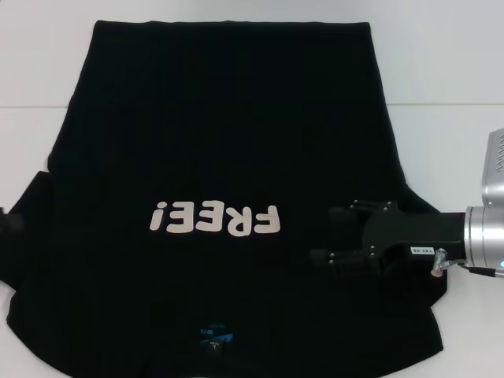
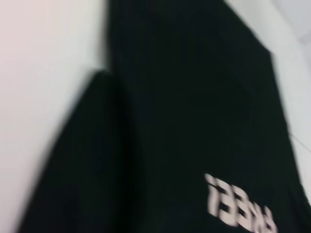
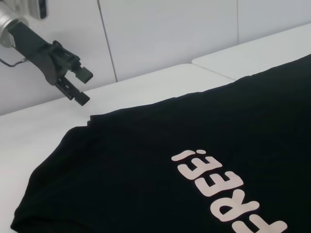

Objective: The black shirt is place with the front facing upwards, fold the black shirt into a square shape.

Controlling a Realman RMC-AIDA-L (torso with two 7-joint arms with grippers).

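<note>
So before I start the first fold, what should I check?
1. Black shirt lies flat on the table, print facing up: ok.
2. Right gripper open, over the shirt's right side: ok.
3. Left gripper open, in the air near the left sleeve: ok.
4. Cloth gripped for folding: not ok, neither gripper holds any.
5. Right sleeve lying flat: cannot tell, the right arm hides it.
</note>
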